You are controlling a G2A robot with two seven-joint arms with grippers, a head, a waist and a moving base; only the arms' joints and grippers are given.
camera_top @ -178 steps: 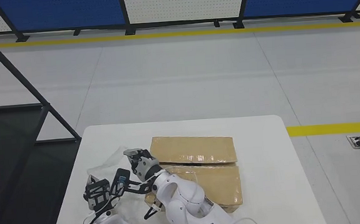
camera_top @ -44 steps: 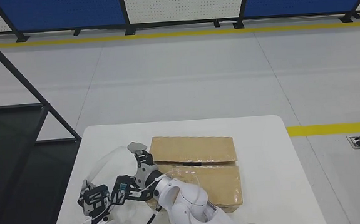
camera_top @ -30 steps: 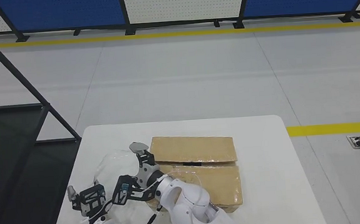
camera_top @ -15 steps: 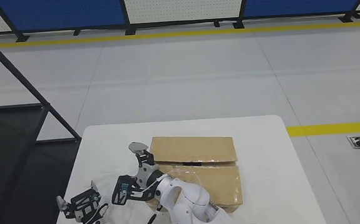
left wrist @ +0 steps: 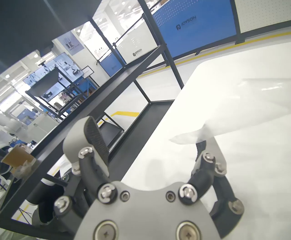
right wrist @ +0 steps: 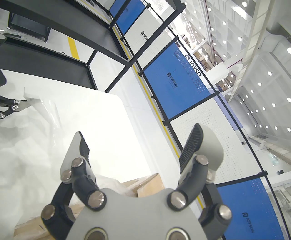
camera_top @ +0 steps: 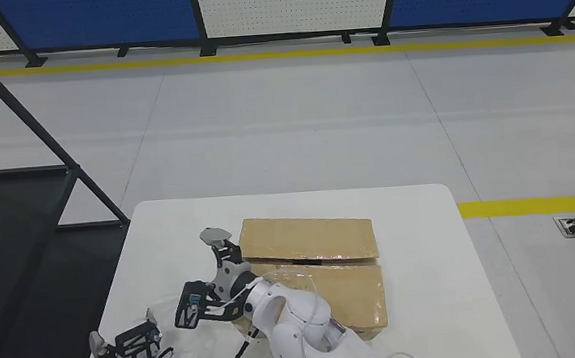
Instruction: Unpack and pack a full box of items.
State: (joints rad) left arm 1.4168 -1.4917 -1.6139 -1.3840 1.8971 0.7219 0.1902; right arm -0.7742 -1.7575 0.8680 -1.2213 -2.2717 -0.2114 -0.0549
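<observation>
While the cardboard box lies in the middle of the white table with its long axis running left to right, the left gripper and the right gripper are both wide open and grasp nothing, with a clear plastic film only touching one left fingertip.

I see a white table with rounded corners, standing on a pale floor. A brown cardboard box lies on it about midway across, its top flaps meeting along a taped seam. On the left part of the table a sheet of clear plastic film lies crumpled and touches the box — one corner lifts off the surface.
</observation>
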